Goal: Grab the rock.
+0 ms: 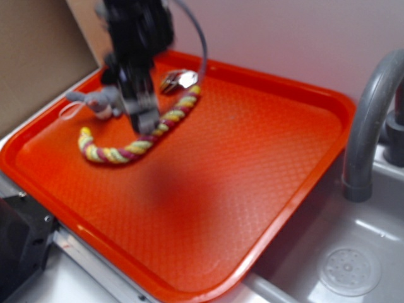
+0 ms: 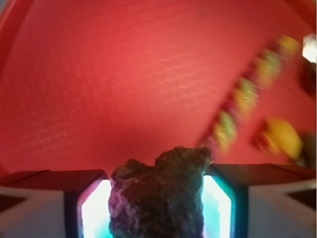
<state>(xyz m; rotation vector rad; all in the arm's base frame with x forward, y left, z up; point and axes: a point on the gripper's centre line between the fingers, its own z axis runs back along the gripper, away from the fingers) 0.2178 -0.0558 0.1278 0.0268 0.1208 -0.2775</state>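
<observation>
The rock [image 2: 158, 198], dark, lumpy and rough, fills the gap between my gripper's [image 2: 156, 174] two fingers in the wrist view, and the jaws press on both of its sides. It hangs above the orange tray [image 2: 124, 84]. In the exterior view the gripper [image 1: 144, 120] is blurred, lifted over the tray's back left part, just above the rope toy. The rock cannot be made out there.
A grey plush mouse [image 1: 101, 100] lies left of the gripper and a curved yellow-and-red rope [image 1: 132, 146] below it. A shiny metal item [image 1: 180, 79] sits at the back. A yellow duck [image 2: 283, 137] shows on the right. Right of the tray [image 1: 252, 189] are a grey faucet [image 1: 372, 120] and a sink drain [image 1: 349, 270].
</observation>
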